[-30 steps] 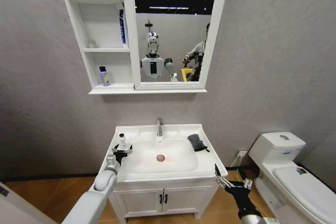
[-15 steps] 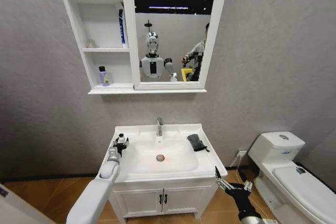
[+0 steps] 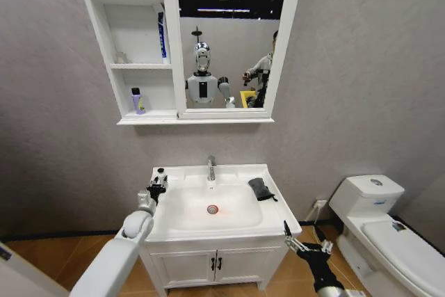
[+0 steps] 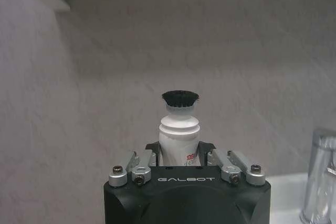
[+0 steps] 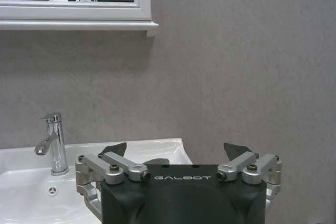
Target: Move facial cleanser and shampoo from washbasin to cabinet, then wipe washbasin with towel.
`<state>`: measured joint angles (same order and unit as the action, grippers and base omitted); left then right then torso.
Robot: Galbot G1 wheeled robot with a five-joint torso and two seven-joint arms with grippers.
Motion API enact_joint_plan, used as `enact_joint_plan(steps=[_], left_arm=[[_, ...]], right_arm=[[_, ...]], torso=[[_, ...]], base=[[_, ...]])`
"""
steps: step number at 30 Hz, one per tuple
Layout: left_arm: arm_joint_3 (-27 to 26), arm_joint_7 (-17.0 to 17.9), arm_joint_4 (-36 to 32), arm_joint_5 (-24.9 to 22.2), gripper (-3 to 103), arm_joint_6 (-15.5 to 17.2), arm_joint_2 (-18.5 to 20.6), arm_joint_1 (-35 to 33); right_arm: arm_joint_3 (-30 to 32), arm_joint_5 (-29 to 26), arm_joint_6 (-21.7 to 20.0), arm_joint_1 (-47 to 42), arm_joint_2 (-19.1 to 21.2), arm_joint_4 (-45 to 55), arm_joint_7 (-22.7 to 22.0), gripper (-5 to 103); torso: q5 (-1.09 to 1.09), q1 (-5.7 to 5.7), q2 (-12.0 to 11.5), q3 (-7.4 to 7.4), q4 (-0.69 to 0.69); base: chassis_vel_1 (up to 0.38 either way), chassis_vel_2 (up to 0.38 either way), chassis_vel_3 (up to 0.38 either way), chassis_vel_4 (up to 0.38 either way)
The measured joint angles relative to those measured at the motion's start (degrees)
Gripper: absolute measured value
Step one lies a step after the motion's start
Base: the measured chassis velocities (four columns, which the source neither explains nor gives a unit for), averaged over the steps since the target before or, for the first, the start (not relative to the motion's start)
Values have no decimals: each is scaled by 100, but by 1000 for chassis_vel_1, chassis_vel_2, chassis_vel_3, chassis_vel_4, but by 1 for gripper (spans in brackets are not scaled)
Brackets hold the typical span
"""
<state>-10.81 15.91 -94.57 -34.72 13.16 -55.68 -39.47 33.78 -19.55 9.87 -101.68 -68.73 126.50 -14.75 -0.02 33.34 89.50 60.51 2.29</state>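
My left gripper (image 3: 157,190) is closed tight around a small white plastic bottle with a black cap (image 4: 180,129), holding it upright at the left rear corner of the white rectangular ceramic washbasin (image 3: 271,222). The bottle shows red lettering between my fingers (image 4: 137,161). My right gripper (image 3: 304,243) hangs spread wide and empty by the basin's front right corner. The small dark grey towel (image 3: 261,188) lies on the right rim.

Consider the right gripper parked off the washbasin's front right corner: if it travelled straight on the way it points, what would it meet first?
Probably the grey wall beyond the washbasin, whose corner the open right gripper may clip first; depth is unclear.
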Motion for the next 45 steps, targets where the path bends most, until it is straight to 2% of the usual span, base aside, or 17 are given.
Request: enact_joint_plan(steps=[1,2,4,5,6,7,10,11,13,15,19,24,27,29,32,39,45], left_arm=[[27,161,-328,-401,36,287,366,183],[27,161,-328,-401,36,287,366,183],[67,415,-929,-1450,36,953,1179,714],[67,415,-929,-1450,36,953,1179,714],[109,498,-1075,-1862,36,1201,1404,969],[227,697,-1239,-2710,36,1673,1719,1607],[358,812,-1270,-3234,36,1914,1843,2030],[683,972,-1183,-3981,36,2217,1968,2770],[910,1021,-1053,-4287,36,2345,2005,3259],[1606,1067,-521,-4821,36,2635,1950,4614],[2208,1098,-89,-4956,36,2762,1736,5338],[3041,1180,860,-4905,36,2824,913,6285],[3179,1142,1269,-4749,36,2814,548,6532],[3225,1037,1626,-4578,36,2815,254,6670],[3244,953,1887,-4412,36,2803,107,6712],[3102,870,2030,-4168,36,2708,133,6521],[2814,809,1677,-4059,36,2767,569,6149]], right_arm=[[-19,36,-1,3,-8,-2,0,100],[-19,36,-1,3,-8,-2,0,100],[-73,99,-16,12,-34,-2,0,100],[-73,99,-16,12,-34,-2,0,100],[-96,135,-22,24,-38,-3,1,100],[-128,183,-30,45,-42,-9,1,100],[-142,200,-35,53,-42,-9,1,100],[-152,218,-41,57,-44,-9,2,100],[-152,226,-41,56,-49,-9,2,100],[-146,245,-26,39,-95,-10,10,100],[-140,262,26,3,-139,-13,19,100],[-90,227,123,-10,-131,-68,34,100],[-84,207,158,-8,-136,-97,41,100],[-89,200,198,-10,-139,-132,61,100],[-92,179,225,-2,-133,-182,68,100],[-69,97,238,31,-73,-260,70,100],[-96,85,187,105,-60,-311,69,100]], torso=[[0,0,0,0,-1],[0,0,0,0,-1],[4,0,0,0,-6],[4,0,0,0,-6],[1,0,0,-1,-7],[-1,-1,0,-1,-8],[4,-1,1,-1,-4],[2,-2,0,-1,-3],[0,-1,0,0,0],[5,-1,0,0,-2],[2,-1,0,0,-6],[3,0,0,1,-1],[4,1,0,1,0],[4,-5,2,-3,-14],[4,-8,6,-6,-3],[4,-8,6,-5,-1],[0,6,-5,7,0]], base=[[0,0,0,0],[0,0,0,0],[0,0,0,0],[0,0,0,0],[0,0,0,0],[0,0,0,0],[0,0,0,0],[0,0,0,0],[0,0,0,0],[0,0,0,0],[0,0,0,0],[0,0,0,0],[0,0,0,0],[0,0,0,0],[30,0,-16,28],[33,-19,-63,24],[2,-23,-44,22]])
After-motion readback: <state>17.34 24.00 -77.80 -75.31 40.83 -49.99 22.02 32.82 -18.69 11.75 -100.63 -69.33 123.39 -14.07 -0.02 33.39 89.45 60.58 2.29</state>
